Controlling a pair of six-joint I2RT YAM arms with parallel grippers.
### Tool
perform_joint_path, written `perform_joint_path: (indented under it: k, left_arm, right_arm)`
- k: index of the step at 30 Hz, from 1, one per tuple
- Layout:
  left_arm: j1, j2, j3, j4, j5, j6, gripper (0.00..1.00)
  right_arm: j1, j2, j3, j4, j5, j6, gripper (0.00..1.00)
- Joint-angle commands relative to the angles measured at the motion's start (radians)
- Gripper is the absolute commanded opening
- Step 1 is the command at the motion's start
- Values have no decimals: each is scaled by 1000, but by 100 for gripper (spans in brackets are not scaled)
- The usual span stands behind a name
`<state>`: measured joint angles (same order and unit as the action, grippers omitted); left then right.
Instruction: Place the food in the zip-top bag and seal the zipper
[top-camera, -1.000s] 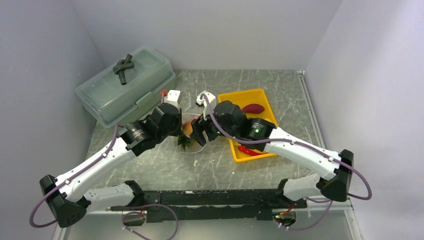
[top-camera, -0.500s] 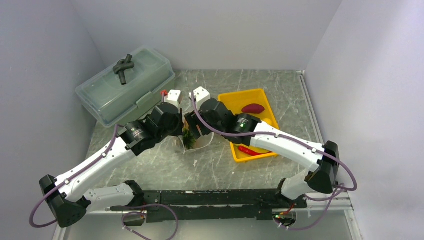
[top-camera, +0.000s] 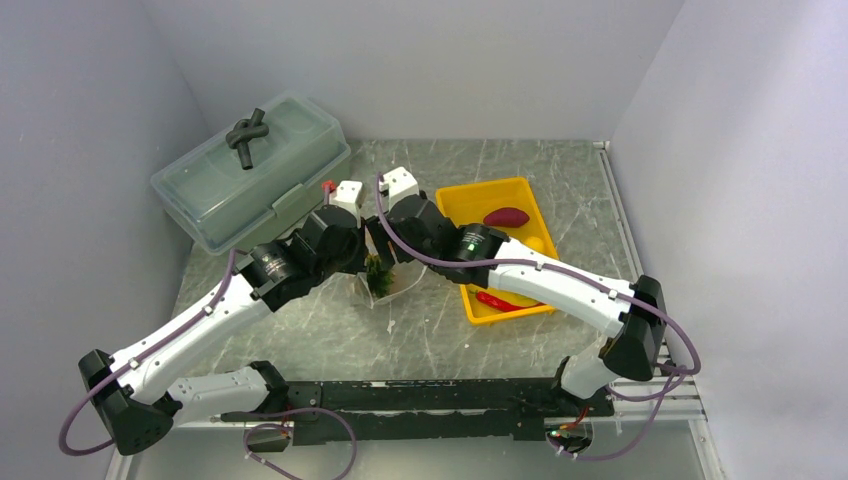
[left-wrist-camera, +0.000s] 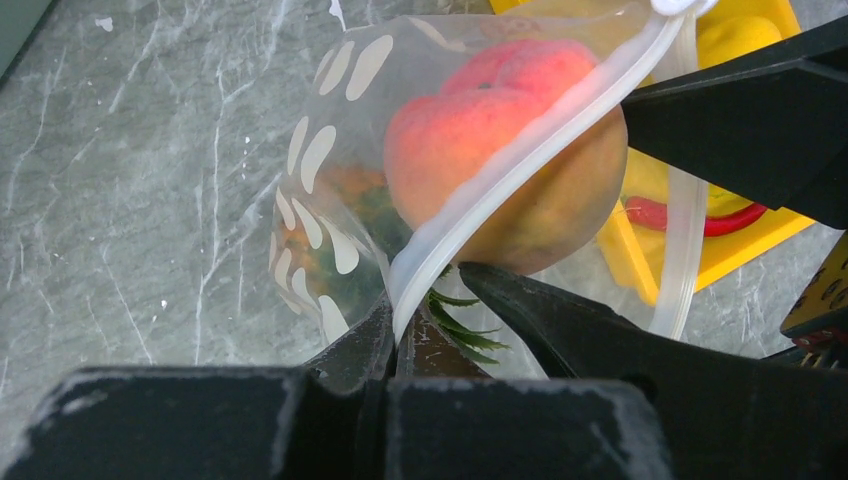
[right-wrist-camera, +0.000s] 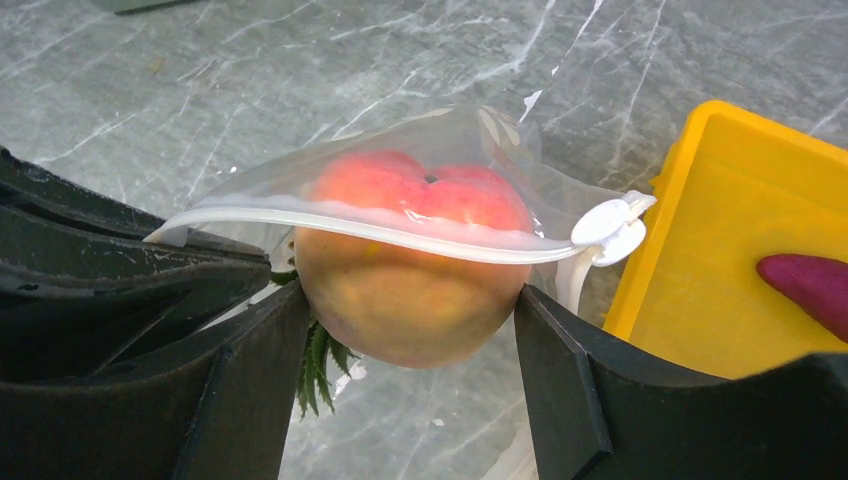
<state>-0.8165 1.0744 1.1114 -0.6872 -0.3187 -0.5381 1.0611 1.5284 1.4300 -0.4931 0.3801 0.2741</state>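
Clear, white-dotted bag (left-wrist-camera: 330, 110) with its mouth open. Pink-orange peach (right-wrist-camera: 410, 270) lodged half through the mouth. The whitish zipper (right-wrist-camera: 400, 228) crosses the peach's upper face, with the slider (right-wrist-camera: 612, 228) at one end. Pineapple (left-wrist-camera: 345, 190) inside the bag, green crown below the peach. Red chili (top-camera: 497, 300), purple piece (top-camera: 505, 216) and yellow fruit (left-wrist-camera: 730, 35) lie in the tray (top-camera: 480, 200).

Far-left corner: lidded box (top-camera: 250, 185), blocking.
Right of centre: yellow tray (top-camera: 480, 186), running toward the far edge.
Centre: left gripper (left-wrist-camera: 425, 295) and right gripper (right-wrist-camera: 410, 300) crowd the zip-top bag (left-wrist-camera: 330, 150), peach (left-wrist-camera: 560, 210) plugging its mouth.
Near edge: bare marble (top-camera: 400, 340), passable.
Far edge, middle: bare strip.
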Motion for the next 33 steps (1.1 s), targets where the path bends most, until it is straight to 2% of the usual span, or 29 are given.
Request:
perform_joint_path:
  k: [1, 5, 11, 21, 33]
  left_arm:
    - [0, -10, 51, 9, 14, 0, 0]
    - [1, -10, 55, 3, 11, 2, 0]
    - [1, -5, 56, 5, 12, 2, 0]
    - [1, 12, 60, 4, 5, -2, 0]
    - [4, 47, 100, -9, -12, 6, 0]
  right_arm:
    - [2, 10, 34, 59, 67, 18, 72]
    - [2, 13, 36, 69, 73, 22, 82]
    - [0, 11, 31, 79, 70, 18, 87]
    - [0, -45, 10, 79, 40, 36, 88]
    - [0, -260, -60, 61, -40, 46, 88]
